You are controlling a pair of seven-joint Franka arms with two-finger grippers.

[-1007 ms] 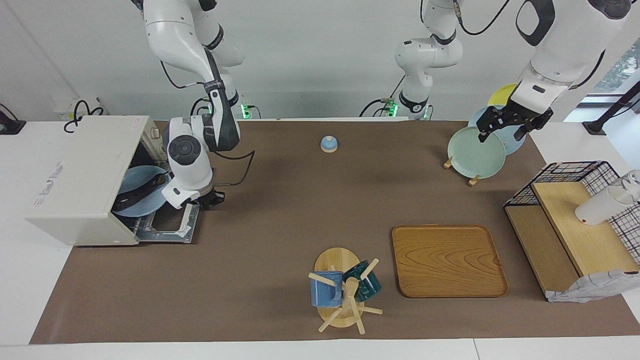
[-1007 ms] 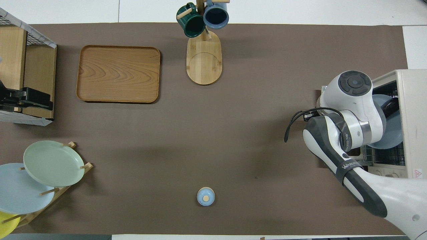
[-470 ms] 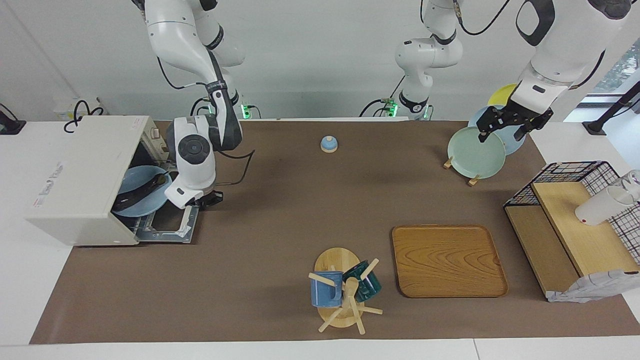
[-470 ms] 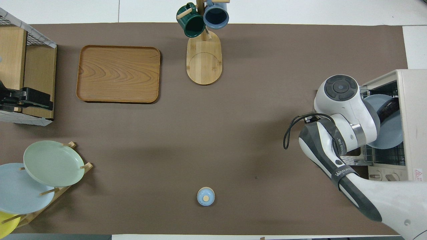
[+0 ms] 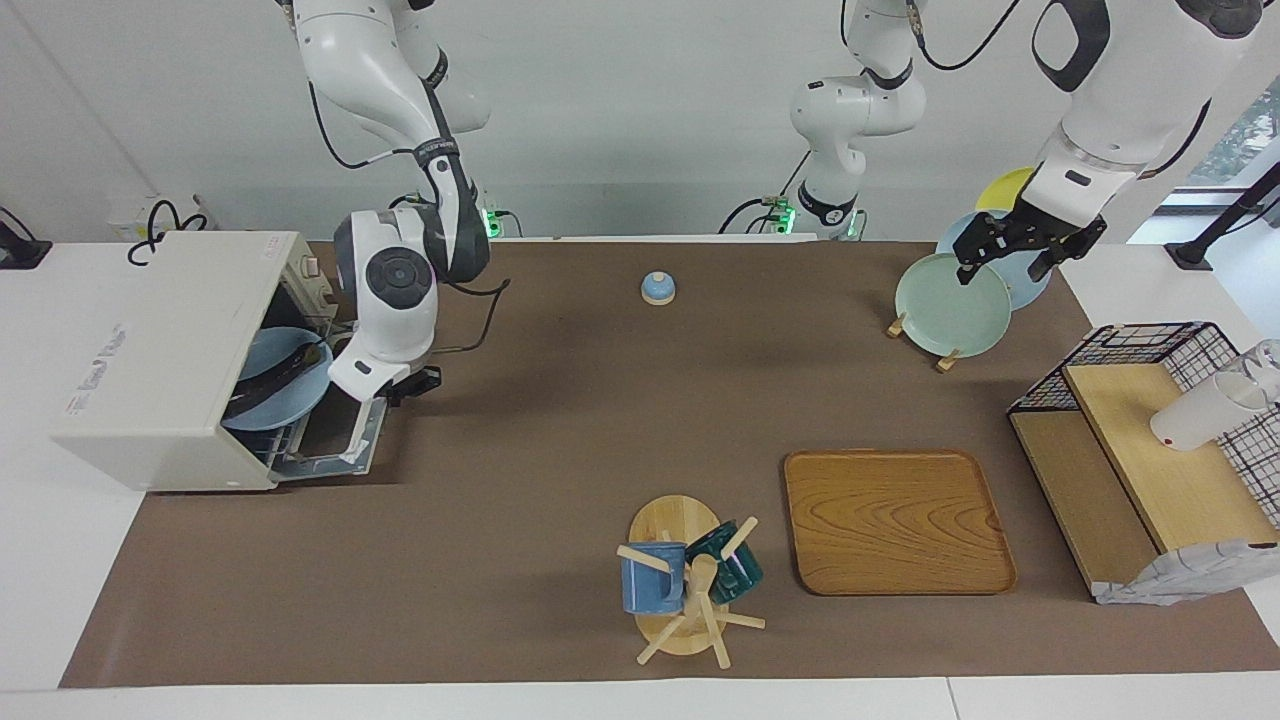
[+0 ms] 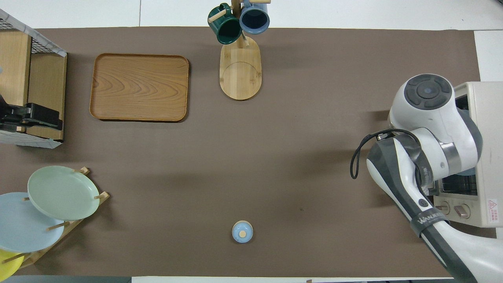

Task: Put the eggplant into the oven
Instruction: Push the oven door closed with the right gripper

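- Saw a small blue dome with a wooden knob (image 5: 657,288) nearest the robots, alone on the brown mat (image 5: 560,420) about midway between the two arms.
- Found a wooden plate rack (image 5: 918,342) toward the left arm's end, with a pale green plate (image 5: 945,300), a light blue plate (image 5: 1030,285) and a yellow plate (image 5: 1005,190) standing in it.
- Saw the left gripper (image 5: 1003,262) waiting in the air near those plates, fingers spread wide, grasping nothing.
- Found the oven (image 5: 160,350) at the right arm's end, its door (image 5: 345,435) tilted partway up from the mat.
- Saw the eggplant (image 5: 280,370) inside the oven, lying across a blue plate (image 5: 262,408) on the rack.
- Saw the right gripper (image 5: 408,384) low at the door's free edge, in front of the oven, fingers clenched together; could not tell whether touching the door.
- Found a wire basket shelf (image 5: 1120,345) with wooden boards and a white cup (image 5: 1205,410) at the left arm's end, farther out than the plate rack.
- Found a wooden tray (image 5: 895,520) beside that shelf.
- Saw a mug tree (image 5: 690,600) farthest out, with a blue mug (image 5: 650,580) and a dark green mug (image 5: 735,565) hanging on it.
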